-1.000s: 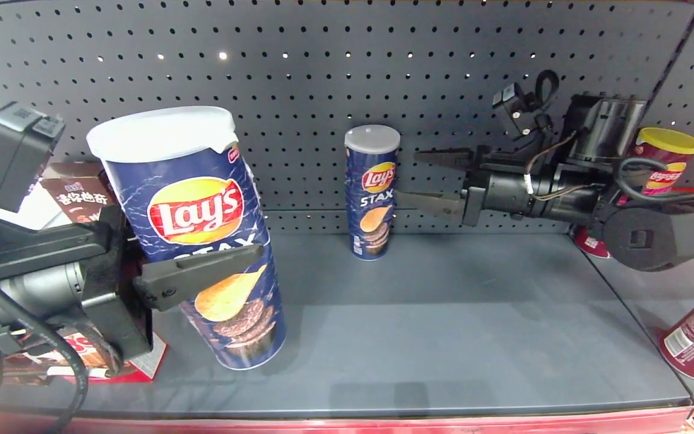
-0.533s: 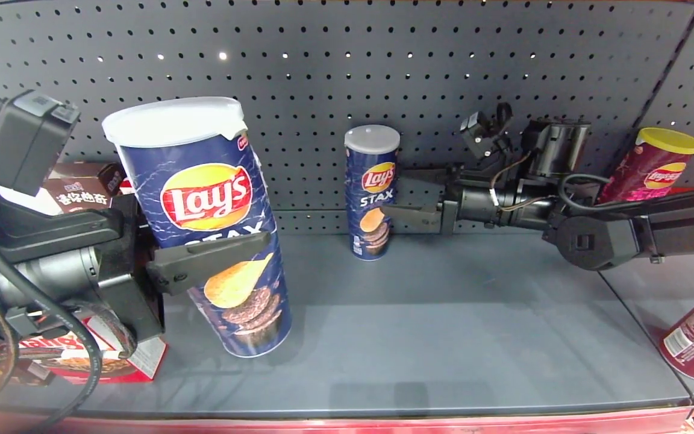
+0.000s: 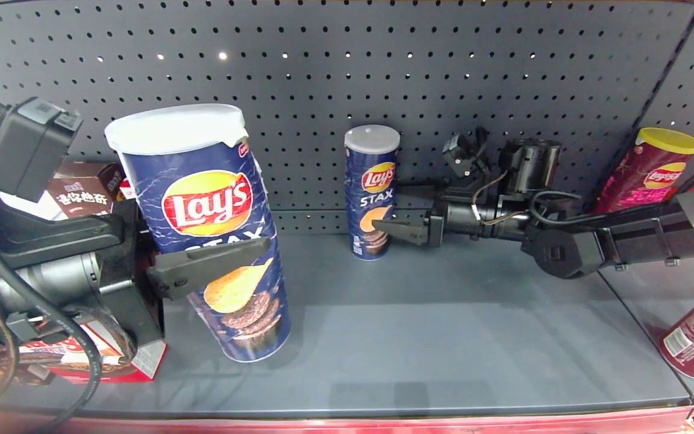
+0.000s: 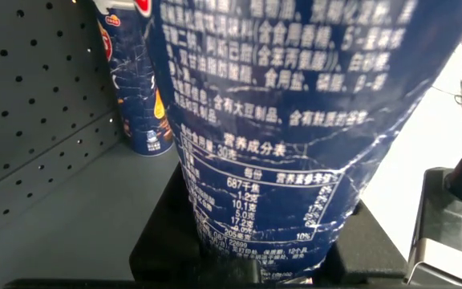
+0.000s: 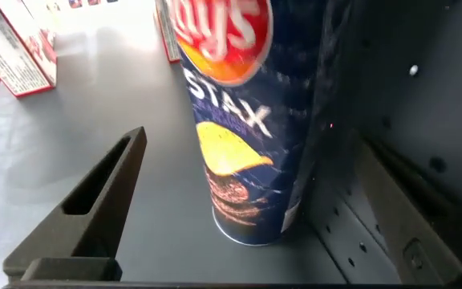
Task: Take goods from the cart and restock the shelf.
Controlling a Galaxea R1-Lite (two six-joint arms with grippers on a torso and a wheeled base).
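Navy-blue cardboard crisp tube with a white plastic lid [image 3: 202, 229] occupies the eight o'clock area of the grey metal shelf deck [image 3: 443, 325] in the head view. It is tilted, lid toward eleven o'clock; whether its base touches the deck cannot be determined. The left gripper [image 3: 226, 241] is clamped across its middle, one black finger crossing the front of the label. A second navy-blue tube with a grey lid [image 3: 372, 193] stands upright at twelve o'clock, against the perforated grey back panel [image 3: 383, 72]. The right gripper [image 3: 392, 205] reaches in from three o'clock, fingers spread wide and holding nothing, one in front of that tube's lower half and one behind it. A maroon tube with a yellow lid [image 3: 648, 169] leans at two o'clock. Left wrist view: the clamped tube's printed rear panel sits close to the gripper body, with the upright tube beyond. Right wrist view: the upright tube stands between the two spread fingers [image 5: 95, 209], apart from the near one; contact with the far one cannot be determined. Assessment: one tube appears shelved; the clamped tube has yet to be stood upright and released.
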